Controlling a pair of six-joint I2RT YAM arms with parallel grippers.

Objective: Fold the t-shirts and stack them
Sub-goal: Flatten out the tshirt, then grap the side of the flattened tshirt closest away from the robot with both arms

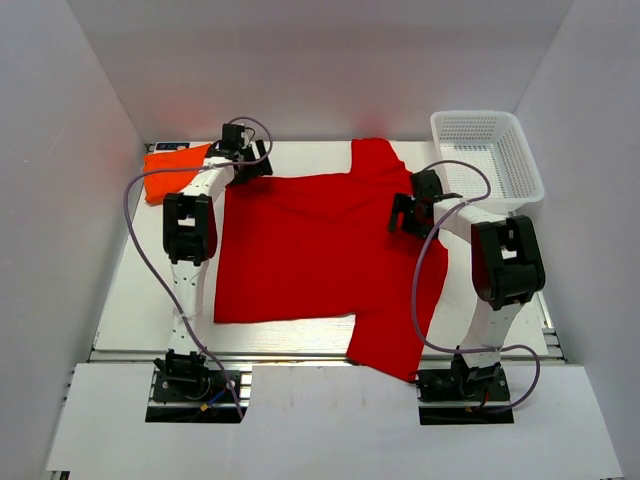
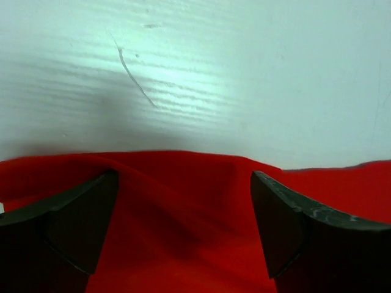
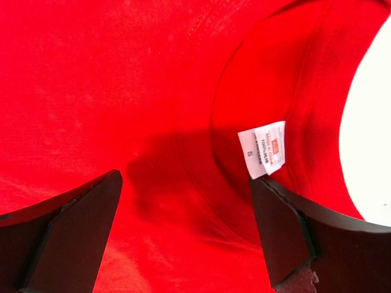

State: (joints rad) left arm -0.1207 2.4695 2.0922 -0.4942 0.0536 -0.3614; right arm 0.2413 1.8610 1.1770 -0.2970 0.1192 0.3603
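Observation:
The red t-shirt lies spread flat across the middle of the table, one sleeve at the far edge and one at the near edge. The orange t-shirt lies folded at the far left. My left gripper is open over the red shirt's far left corner; in the left wrist view its fingers straddle the raised cloth edge. My right gripper is open above the collar; the right wrist view shows the neck opening and the white size label by the right finger.
A white mesh basket stands at the far right, close behind the right arm. White walls enclose the table on three sides. Bare white table lies beyond the shirt's far edge.

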